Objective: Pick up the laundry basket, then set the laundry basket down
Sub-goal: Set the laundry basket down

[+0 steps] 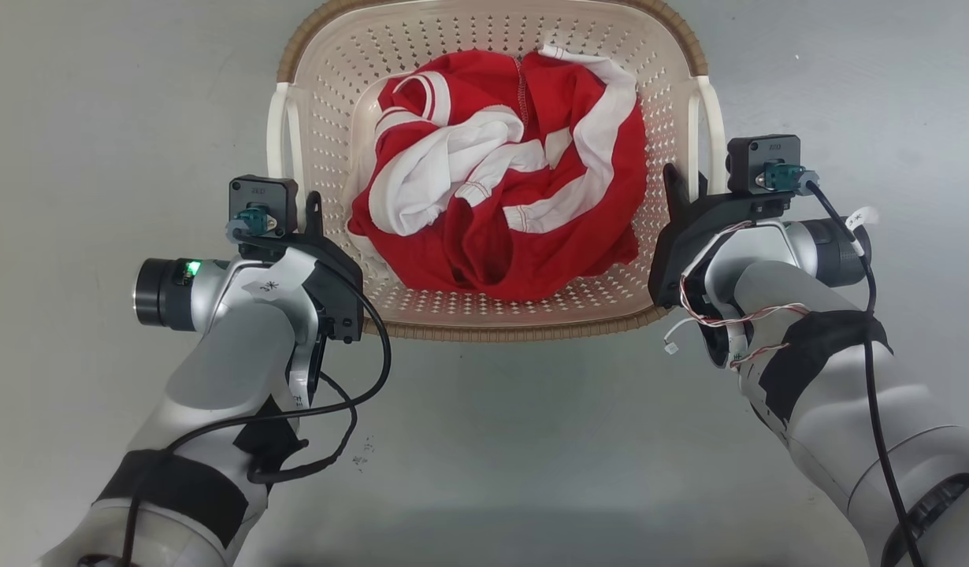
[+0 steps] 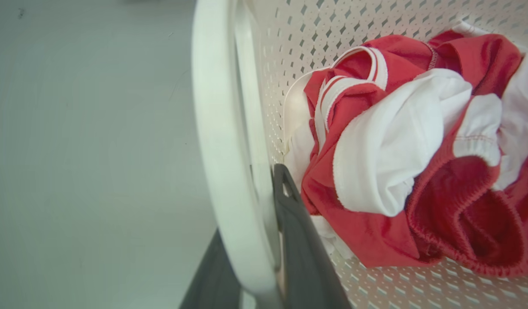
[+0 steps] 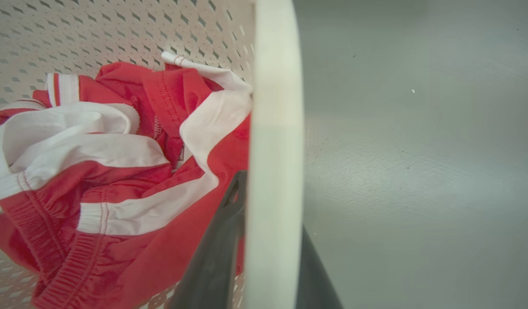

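Note:
The laundry basket [image 1: 484, 332], cream and perforated with a brown rim, sits at the top centre of the head view over a grey floor. It holds crumpled red and white clothes [image 1: 500, 197]. My left gripper [image 1: 299, 209] is shut on the basket's white left loop handle [image 2: 221, 128], one dark finger [image 2: 298, 231] inside and one outside. On the other side, my right gripper [image 1: 689, 185] is shut the same way on the right loop handle [image 3: 274, 107], and its inner finger [image 3: 221, 240] is clear of the clothes [image 3: 118, 163]. I cannot tell whether the basket touches the floor.
Bare grey floor [image 1: 484, 457] spreads on all sides of the basket. My two pale forearms [image 1: 232, 378] come up from the lower corners of the head view, with black cables hanging from them.

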Controlling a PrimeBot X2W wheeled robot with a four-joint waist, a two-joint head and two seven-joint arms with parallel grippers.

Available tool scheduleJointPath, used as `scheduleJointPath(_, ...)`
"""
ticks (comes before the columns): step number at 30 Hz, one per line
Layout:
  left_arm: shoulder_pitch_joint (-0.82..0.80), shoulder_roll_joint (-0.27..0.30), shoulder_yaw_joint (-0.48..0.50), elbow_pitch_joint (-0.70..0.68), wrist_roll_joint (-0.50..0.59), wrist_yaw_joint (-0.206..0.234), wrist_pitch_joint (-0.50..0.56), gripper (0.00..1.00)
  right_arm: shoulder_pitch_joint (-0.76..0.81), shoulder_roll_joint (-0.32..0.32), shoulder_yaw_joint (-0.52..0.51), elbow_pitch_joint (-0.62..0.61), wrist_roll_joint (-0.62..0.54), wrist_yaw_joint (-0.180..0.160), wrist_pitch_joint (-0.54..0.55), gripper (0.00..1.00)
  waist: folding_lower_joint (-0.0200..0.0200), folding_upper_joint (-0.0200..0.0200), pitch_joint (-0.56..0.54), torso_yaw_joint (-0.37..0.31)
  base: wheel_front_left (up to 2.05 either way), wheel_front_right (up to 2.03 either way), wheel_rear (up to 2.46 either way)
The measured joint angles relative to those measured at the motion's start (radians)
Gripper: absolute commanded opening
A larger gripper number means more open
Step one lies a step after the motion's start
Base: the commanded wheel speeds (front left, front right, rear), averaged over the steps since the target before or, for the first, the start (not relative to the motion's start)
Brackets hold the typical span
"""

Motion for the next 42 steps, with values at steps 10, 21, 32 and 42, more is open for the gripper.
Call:
scheduleJointPath(10, -0.021, -0.001, 0.0, 0.018, 0.008, 0.0, -0.018, 0.0, -0.008, -0.001, 0.004, -0.009, 0.0, 0.0, -0.021, 0.19, 0.0, 0.0, 0.013, 0.0, 0.0, 0.0, 0.0)
scheduleJointPath(21, -0.044, -0.01, -0.007, 0.037, 0.018, -0.001, -0.031, 1.0, -0.018, 0.01, 0.016, -0.016, -0.003, 0.0, -0.043, 1.0, 0.0, 0.0, 0.008, -0.003, 0.0, 0.0, 0.0)
scheduleJointPath(32, -0.044, -0.002, -0.008, 0.057, 0.024, -0.001, -0.044, 1.0, -0.02, 0.01, 0.022, -0.016, -0.003, 0.0, -0.053, 1.0, 0.0, 0.0, -0.027, -0.014, 0.0, 0.0, 0.0)
scheduleJointPath(42, -0.044, 0.012, -0.008, 0.064, 0.025, -0.002, -0.063, 1.0, -0.016, 0.011, 0.016, -0.004, 0.0, 0.0, -0.075, 1.0, 0.0, 0.0, -0.081, -0.029, 0.0, 0.0, 0.0)
